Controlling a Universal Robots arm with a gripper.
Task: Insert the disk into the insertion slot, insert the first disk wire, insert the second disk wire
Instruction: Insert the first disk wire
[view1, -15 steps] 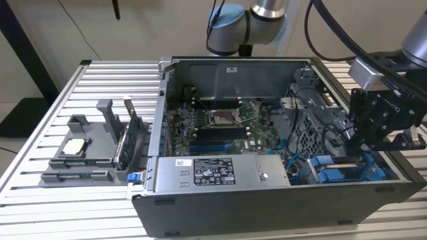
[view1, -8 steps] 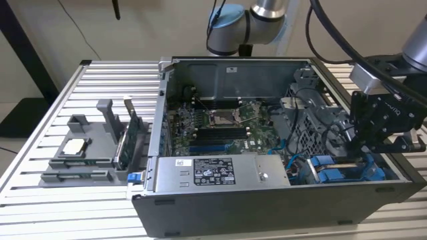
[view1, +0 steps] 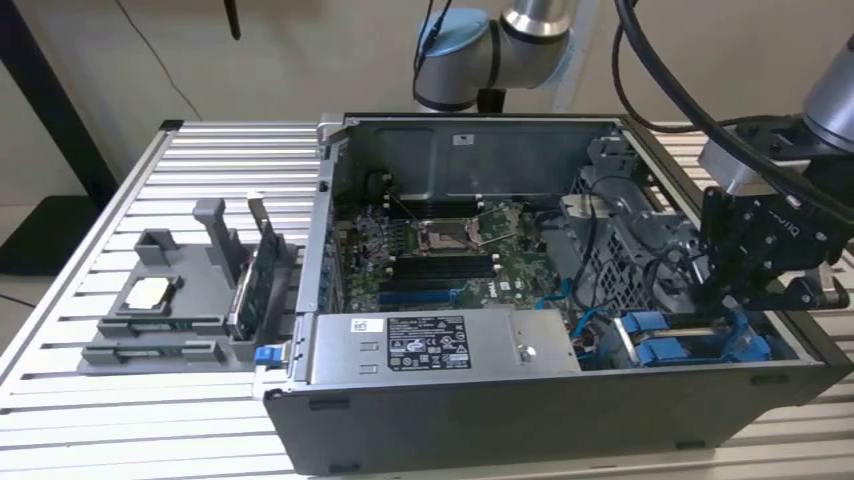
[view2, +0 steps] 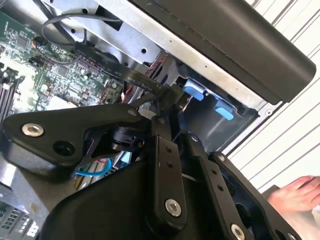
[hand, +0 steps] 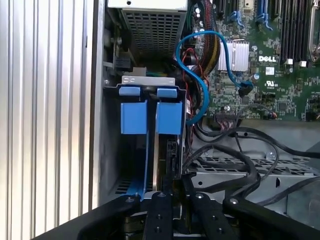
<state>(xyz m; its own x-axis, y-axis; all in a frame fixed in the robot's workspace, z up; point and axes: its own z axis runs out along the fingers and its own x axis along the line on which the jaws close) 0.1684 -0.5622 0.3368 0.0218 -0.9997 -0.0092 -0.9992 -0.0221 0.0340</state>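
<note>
One ribbed aluminium worktop (view1: 174, 440) is carrying the open computer case (view1: 534, 420), with a beige wall behind. Grey parts tray (view1: 200, 270) is sitting off the case on the exterior view's left. Labelled power-supply box (view1: 441, 345) is lying along the case's near edge. Disk (hand: 169, 117) is standing on edge inside the insertion slot (hand: 111, 150), blue carrier showing. Pincer (view2: 170, 102) is hanging over that bay, clamping on the end of a black wire (view2: 120, 70). Blue cable (hand: 200, 90) and black looms are crowding the bay's side. A hand (view2: 297, 192) is resting on the worktop.
</note>
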